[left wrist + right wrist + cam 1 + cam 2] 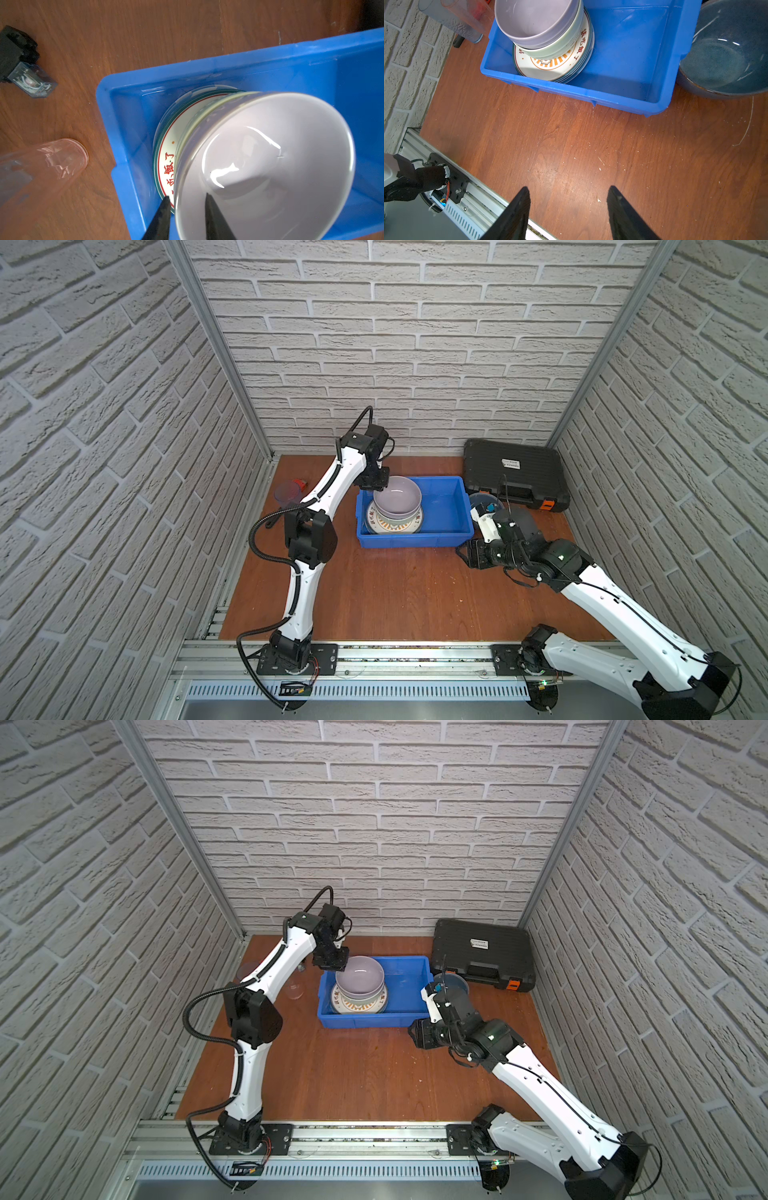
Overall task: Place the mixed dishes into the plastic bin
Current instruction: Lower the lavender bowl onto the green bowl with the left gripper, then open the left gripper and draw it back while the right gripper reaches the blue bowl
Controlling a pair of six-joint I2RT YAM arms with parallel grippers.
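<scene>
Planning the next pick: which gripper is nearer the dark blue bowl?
Right. The right gripper hovers near the dark blue bowl beside the bin; the left gripper straddles the rim of the lavender bowl at the bin's other end.

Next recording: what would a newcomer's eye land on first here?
The bright blue bin sits mid-table, with a lavender bowl topping a stack of dishes at its left end. The left gripper has its fingers either side of that bowl's rim. A dark blue bowl sits outside, by the bin's right end.
</scene>
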